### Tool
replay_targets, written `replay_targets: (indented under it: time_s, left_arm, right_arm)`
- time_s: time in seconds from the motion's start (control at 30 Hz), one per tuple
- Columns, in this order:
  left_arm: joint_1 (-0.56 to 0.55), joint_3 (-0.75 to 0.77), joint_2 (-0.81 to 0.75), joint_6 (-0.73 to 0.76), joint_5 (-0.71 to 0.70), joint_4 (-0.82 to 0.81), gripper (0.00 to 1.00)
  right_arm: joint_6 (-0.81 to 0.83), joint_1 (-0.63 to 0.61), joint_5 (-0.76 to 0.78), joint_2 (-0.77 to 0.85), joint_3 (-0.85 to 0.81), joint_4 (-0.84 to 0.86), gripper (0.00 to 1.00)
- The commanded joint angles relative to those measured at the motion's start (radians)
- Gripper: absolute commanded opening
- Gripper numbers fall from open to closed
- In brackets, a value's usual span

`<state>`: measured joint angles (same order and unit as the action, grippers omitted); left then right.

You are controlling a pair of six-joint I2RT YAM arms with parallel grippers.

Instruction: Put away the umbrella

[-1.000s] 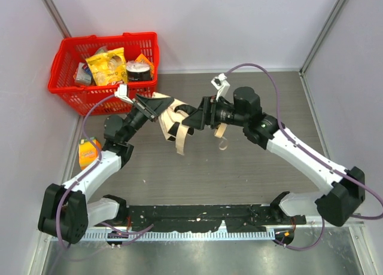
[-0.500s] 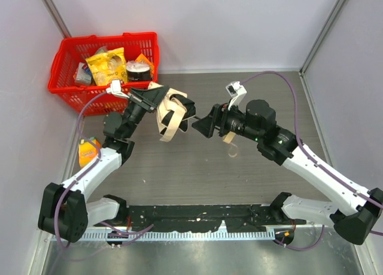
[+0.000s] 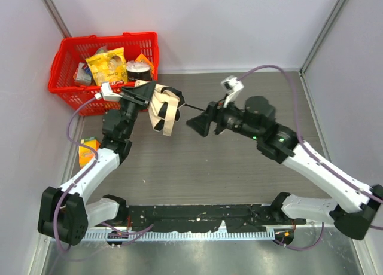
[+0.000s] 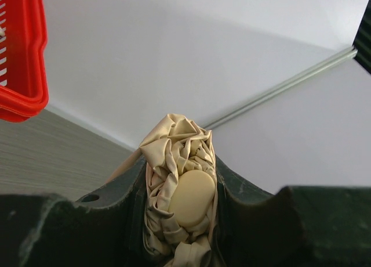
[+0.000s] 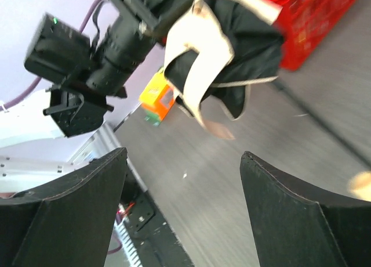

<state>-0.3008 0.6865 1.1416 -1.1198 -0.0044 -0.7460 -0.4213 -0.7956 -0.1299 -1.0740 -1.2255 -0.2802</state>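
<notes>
The umbrella [image 3: 163, 107] is a crumpled beige bundle with loose straps, held in the air just right of the red basket. My left gripper [image 3: 142, 97] is shut on it. In the left wrist view the beige fabric and a cream oval piece [image 4: 191, 197] fill the gap between my closed jaws [image 4: 181, 162]. A thin black shaft [image 3: 190, 107] runs from the bundle toward my right gripper [image 3: 200, 124]. That gripper is open and empty, a short way right of the bundle. In the right wrist view the jaws [image 5: 182, 162] stand wide apart with the umbrella [image 5: 220, 52] beyond them.
The red basket [image 3: 90, 97] at the back left holds snack packs and a can; it also shows in the right wrist view [image 5: 313, 29]. An orange carton [image 3: 88, 150] lies by the left wall, below the basket. Walls close in left, right and behind.
My left gripper has carried the umbrella left and back toward the basket. My right gripper, which was against the bundle, has come off it and now stands open to its right.
</notes>
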Motion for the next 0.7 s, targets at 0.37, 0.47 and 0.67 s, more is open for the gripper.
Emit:
replay_targets:
  time_s: [0.37,0.47,0.67]
  left_arm:
    - [0.000,-0.038,0.014,-0.393,-0.195,-0.217,0.00]
    - [-0.001,-0.039,0.010,-0.417,-0.213,-0.222,0.00]
    - [-0.001,-0.035,0.038,-0.472,-0.218,-0.263,0.00]
  right_arm:
    - [-0.014,-0.111,-0.004,-0.310,0.081,0.556,0.64]
    - [-0.004,-0.116,-0.010,-0.323,0.090,0.573,0.32]
    - [0.055,-0.152,0.021,-0.365,0.066,0.549,0.33]
